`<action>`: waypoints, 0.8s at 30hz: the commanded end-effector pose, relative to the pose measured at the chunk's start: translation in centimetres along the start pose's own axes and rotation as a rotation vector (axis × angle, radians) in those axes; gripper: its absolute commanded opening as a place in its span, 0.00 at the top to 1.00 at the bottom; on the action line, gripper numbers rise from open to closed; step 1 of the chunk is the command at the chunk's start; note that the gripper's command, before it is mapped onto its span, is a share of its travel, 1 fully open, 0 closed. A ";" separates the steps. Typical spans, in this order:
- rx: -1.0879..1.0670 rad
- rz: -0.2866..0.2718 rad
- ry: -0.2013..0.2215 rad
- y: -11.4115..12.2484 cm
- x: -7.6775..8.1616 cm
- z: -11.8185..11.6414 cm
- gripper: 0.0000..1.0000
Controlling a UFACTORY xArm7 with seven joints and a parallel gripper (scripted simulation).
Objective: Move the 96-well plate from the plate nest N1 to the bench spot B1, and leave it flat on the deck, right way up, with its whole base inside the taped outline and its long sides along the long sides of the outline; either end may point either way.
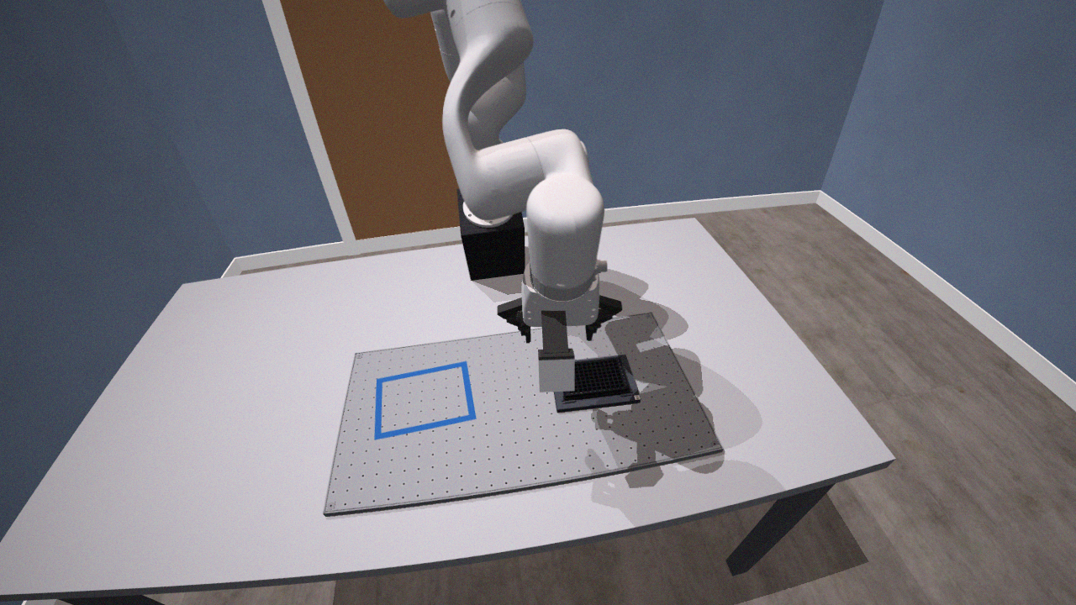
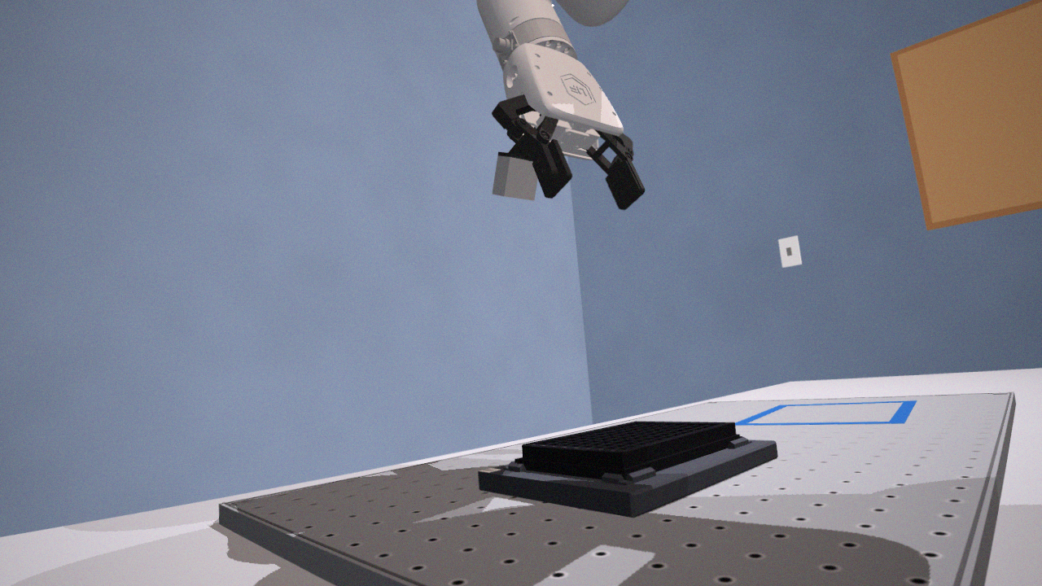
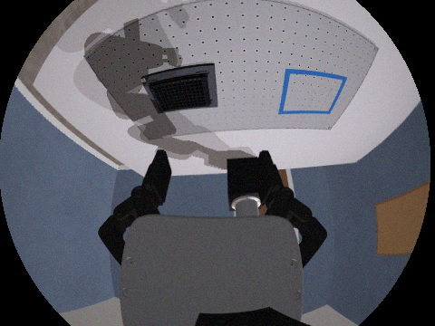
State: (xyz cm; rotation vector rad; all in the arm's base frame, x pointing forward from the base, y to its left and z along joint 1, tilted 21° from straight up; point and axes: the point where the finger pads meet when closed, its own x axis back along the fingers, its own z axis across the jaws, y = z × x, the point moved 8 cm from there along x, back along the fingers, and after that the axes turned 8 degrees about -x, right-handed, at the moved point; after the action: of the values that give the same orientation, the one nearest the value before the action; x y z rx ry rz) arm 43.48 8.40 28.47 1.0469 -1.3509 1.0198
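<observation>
Hanging high above the plate (image 2: 628, 440), the hand (image 2: 588, 181) is spread wide and grasps nothing. That black plate sits flat in its nest (image 2: 699, 474) on the desk's pegboard (image 1: 481, 466), well apart from the blue outline (image 1: 423, 400).

Only 1 mark reads: a hexagon logo w/ "UF" embossed inside, on the white housing of the gripper (image 2: 588, 183), exterior view; it stands tilted and looks mirrored or upside down from this angle. A tiny light tag sits at the near right corner of the plate nest (image 1: 636, 394), top view, too small to read. No other text, numbers or signs legible.
</observation>
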 end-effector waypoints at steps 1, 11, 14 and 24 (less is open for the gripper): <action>0.005 0.003 -0.002 0.0 0.6 0.7 0.00; 0.072 -0.004 0.020 0.4 2.9 4.8 0.00; 0.072 -0.004 0.021 0.6 3.6 6.1 0.00; 0.132 0.002 0.051 1.1 4.6 8.6 0.00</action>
State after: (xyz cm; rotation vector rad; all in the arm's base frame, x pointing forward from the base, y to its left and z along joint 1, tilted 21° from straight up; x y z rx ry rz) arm 40.33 0.63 32.63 1.1070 -1.2697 1.1061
